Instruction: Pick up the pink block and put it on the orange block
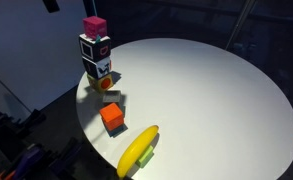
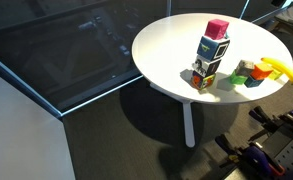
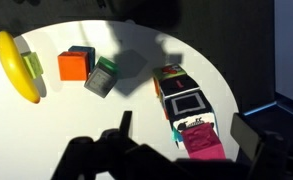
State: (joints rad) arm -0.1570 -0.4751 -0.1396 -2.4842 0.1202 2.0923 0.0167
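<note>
The pink block (image 1: 94, 25) sits on top of a stack of black-and-white patterned cubes (image 1: 95, 58) near the round table's edge; it shows in both exterior views (image 2: 217, 27). In the wrist view the pink block (image 3: 201, 143) lies between the two dark fingers of my gripper (image 3: 186, 135), which is open, with clear gaps on both sides. The orange block (image 3: 74, 66) rests on a dark blue block beyond the stack, and it shows in both exterior views (image 1: 112, 118) (image 2: 252, 81). The gripper is mostly out of frame in both exterior views.
A grey cube (image 3: 101, 78) lies between the stack and the orange block. A yellow banana (image 3: 16, 65) lies on a small green piece (image 3: 34, 65) past the orange block. All rest on a white round table (image 1: 206, 100) with dark floor around it.
</note>
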